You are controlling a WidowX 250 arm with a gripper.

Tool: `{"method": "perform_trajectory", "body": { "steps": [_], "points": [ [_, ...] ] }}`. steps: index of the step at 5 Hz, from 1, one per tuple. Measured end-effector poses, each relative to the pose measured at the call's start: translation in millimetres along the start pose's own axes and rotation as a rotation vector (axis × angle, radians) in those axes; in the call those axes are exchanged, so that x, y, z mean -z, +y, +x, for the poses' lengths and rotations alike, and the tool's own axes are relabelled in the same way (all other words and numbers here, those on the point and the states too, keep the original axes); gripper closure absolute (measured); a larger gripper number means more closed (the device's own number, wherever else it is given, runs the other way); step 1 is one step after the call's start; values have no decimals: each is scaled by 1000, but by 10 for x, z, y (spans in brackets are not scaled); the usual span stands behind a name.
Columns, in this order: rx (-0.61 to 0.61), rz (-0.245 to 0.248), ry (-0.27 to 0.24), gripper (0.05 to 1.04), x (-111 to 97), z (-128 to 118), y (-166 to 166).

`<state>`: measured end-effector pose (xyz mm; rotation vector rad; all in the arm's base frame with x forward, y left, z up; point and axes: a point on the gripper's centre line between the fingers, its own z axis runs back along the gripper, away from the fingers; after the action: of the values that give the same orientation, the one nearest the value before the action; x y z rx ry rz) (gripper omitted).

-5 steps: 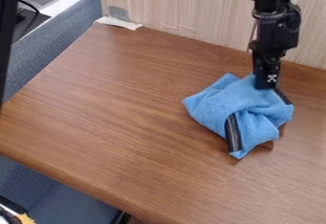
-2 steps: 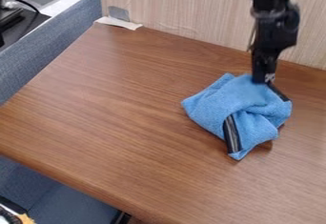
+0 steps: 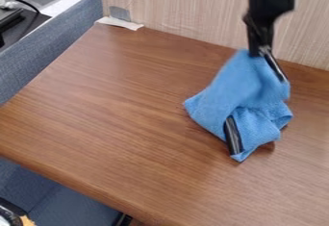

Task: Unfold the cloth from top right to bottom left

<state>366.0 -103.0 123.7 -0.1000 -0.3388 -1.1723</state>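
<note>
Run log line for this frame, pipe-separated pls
gripper: holding top of blue cloth | cloth state: top raised, lower part bunched on wooden table | unfolding: incomplete

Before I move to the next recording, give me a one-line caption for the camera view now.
Blue cloth raised at its upper end beneath the robot's hand, over a wooden table.

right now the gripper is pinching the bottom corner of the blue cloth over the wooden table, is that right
Not quite: the camera view shows the gripper pinching the blue cloth at its top end, nearest the wood-grain panel, not at the bottom corner. The rest holds: it is pinching the blue cloth, over the wooden table.
</note>
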Motion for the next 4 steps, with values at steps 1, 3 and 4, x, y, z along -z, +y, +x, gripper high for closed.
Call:
{"method": "perform_trajectory", "body": {
  "steps": [1,3,4],
  "points": [
    [-84,12,-16,1030,-187,-356,-125],
    [-230,38,34,1030,-200,-1093,-442],
    [-304,43,65,1030,-73,-1425,-582]
  ]
}}
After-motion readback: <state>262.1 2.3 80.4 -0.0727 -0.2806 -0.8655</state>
